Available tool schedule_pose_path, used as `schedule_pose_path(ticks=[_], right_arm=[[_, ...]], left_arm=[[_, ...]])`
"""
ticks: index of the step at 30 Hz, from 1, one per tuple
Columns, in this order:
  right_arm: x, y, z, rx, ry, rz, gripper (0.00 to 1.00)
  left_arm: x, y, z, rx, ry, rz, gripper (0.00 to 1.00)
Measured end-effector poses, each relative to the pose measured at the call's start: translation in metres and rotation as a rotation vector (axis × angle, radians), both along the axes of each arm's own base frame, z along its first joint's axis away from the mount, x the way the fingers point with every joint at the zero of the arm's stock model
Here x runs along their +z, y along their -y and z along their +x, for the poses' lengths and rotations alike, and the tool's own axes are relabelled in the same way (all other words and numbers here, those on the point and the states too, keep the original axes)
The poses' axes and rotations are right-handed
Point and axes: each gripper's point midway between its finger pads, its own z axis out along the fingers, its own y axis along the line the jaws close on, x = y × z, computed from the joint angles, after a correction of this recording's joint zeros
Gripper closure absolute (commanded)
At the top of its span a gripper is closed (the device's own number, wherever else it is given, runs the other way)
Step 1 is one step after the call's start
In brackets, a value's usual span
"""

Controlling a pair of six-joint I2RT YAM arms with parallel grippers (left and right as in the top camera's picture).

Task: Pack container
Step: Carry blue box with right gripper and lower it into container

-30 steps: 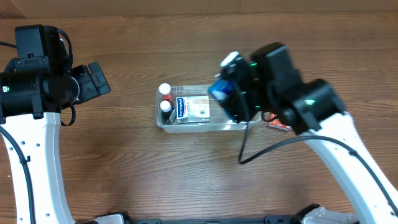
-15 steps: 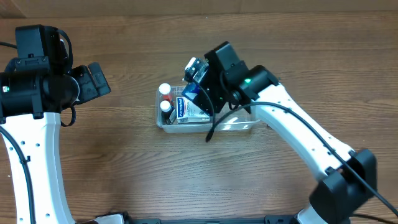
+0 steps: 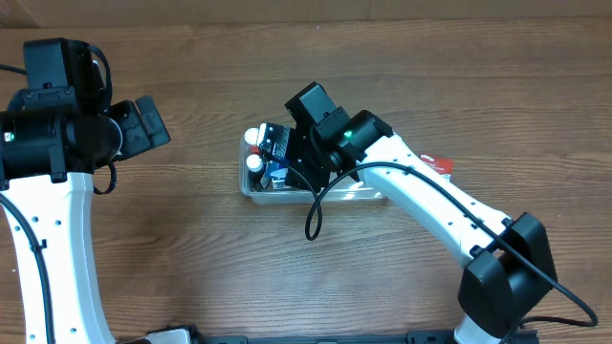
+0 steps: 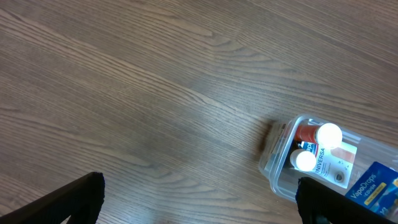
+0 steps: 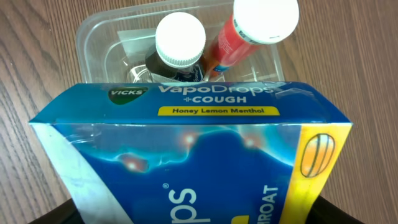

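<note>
- The right gripper (image 3: 283,155) was clamped on a blue cough-drop box (image 5: 199,143), held above the left end of the container (image 5: 93,37).
- Just past the box's upper edge, a dark white-capped bottle (image 5: 180,40) and a red white-capped bottle (image 5: 249,25) stood side by side against the container's rounded end wall.
- The clear container sat mid-tabletop (image 3: 191,248), long sides running left to right, with a flat white pack (image 4: 339,168) on its floor beside the bottles.
- A red packet (image 3: 435,164) lay on the wood just beyond the container's right end.
- A wide stretch of bare wood separated the container's left rim from the left gripper (image 4: 199,211), which hovered well apart, its fingers (image 4: 81,199) spread wide around nothing.
</note>
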Motion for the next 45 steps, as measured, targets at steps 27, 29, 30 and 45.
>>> schedule_pose_path(ticks=[27, 29, 30, 45], right_arm=[[-0.039, -0.001, 0.031, -0.034, 0.067, -0.085, 0.34], [-0.034, -0.001, 0.034, -0.069, 0.077, -0.073, 0.73], [-0.031, -0.001, 0.036, -0.091, 0.080, -0.063, 0.92], [-0.021, 0.007, 0.018, -0.627, -0.186, 0.100, 0.96]], left_arm=[[0.000, 0.000, -0.001, 0.000, -0.004, -0.001, 0.00], [0.000, 0.000, -0.001, 0.000, -0.004, -0.001, 0.00], [-0.001, 0.000, -0.001, 0.000, -0.005, -0.001, 0.00], [-0.001, 0.000, -0.002, 0.000, -0.007, -0.001, 0.00]])
